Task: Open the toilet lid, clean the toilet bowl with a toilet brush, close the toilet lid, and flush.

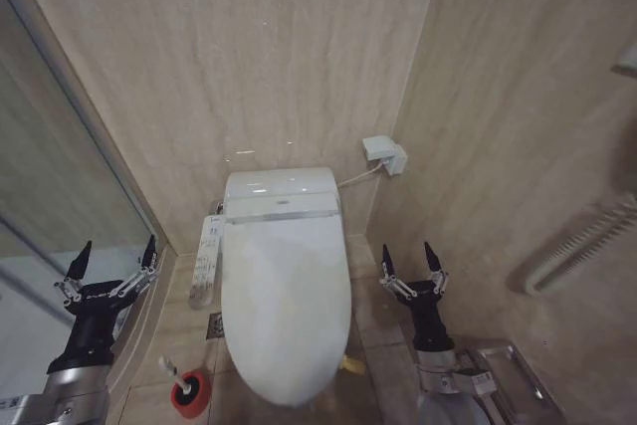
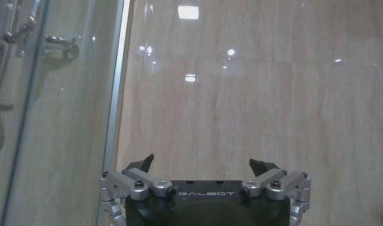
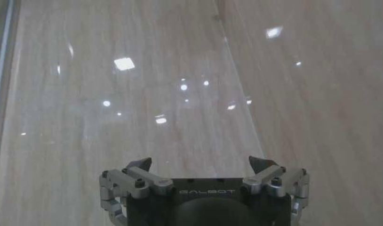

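The toilet lid (image 1: 286, 306) is down, a glossy white oval covering the toilet bowl (image 1: 244, 370), with a small yellow thing on the floor to its right. A white button panel (image 1: 206, 259) runs along the bowl's left side. On the floor at the lower left stands the toilet brush (image 1: 169, 368) in its red holder cup (image 1: 190, 392). My left gripper (image 1: 116, 257) is open, raised left of the toilet, pointing up. My right gripper (image 1: 409, 258) is open too, raised right of the toilet. Both wrist views face the beige wall, with the left gripper (image 2: 203, 162) and right gripper (image 3: 201, 162) holding nothing.
A glass shower partition (image 1: 60, 176) closes off the left side. A white wall box (image 1: 384, 154) with a hose sits behind the toilet on the right. A telephone's coiled cord hangs against the right wall. Tiled floor (image 1: 373, 296) lies either side of the bowl.
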### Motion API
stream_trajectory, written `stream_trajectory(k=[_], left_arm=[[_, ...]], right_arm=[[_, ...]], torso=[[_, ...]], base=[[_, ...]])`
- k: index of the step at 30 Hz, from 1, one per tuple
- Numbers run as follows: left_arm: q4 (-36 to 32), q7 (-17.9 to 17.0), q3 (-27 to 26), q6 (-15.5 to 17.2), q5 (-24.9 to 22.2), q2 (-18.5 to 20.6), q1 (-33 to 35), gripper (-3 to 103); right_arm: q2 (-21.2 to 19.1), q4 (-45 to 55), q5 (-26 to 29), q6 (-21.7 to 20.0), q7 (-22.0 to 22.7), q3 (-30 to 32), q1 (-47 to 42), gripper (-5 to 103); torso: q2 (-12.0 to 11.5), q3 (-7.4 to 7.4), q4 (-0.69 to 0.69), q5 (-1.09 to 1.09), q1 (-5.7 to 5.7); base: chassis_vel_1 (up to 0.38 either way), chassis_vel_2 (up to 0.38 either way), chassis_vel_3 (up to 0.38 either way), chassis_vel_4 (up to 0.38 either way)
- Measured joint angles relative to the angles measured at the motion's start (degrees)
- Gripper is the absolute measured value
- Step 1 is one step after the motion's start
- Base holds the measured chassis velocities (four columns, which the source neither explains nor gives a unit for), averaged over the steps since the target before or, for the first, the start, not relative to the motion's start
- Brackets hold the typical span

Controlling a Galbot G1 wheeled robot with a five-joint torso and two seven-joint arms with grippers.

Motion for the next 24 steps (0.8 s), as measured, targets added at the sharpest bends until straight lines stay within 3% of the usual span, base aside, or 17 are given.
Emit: stream_trajectory(k=[16,18,20,23,24], left_arm=[[0.8,0.4,1.1,0.3,0.5,0.9,-0.9,100],[1.0,0.4,1.3,0.4,0.6,0.9,-1.1,100],[1.1,0.5,1.5,0.4,0.8,0.8,-1.1,100],[1.7,0.5,1.9,0.4,1.2,0.5,-1.1,100],[1.9,0.5,2.0,0.3,1.3,0.4,-1.1,100]], right_arm=[[0.6,0.6,-0.5,0.9,-0.2,0.3,-1.3,100],[0.6,0.3,-0.5,1.3,-0.4,0.3,-1.3,100],[0.7,0.0,-0.5,1.4,-0.5,0.3,-1.3,100],[0.8,-0.1,-0.6,1.5,-0.5,0.3,-1.4,100],[0.8,-0.1,-0.6,1.6,-0.4,0.3,-1.4,100]], torso=[[0.0,0.0,0.0,0.03,0.0],[0.0,-0.01,0.0,-0.08,-0.01],[0.0,0.0,0.02,0.08,-0.01],[0.0,-0.03,-0.01,-0.09,-0.05],[0.0,-0.03,0.01,-0.05,-0.05]], base=[[0.282,-0.278,-0.279,0.277],[0.368,-0.386,-0.36,0.382],[0.406,-0.356,-0.348,0.337],[0.286,-0.325,-0.306,0.325],[0.252,-0.325,-0.223,0.265]])
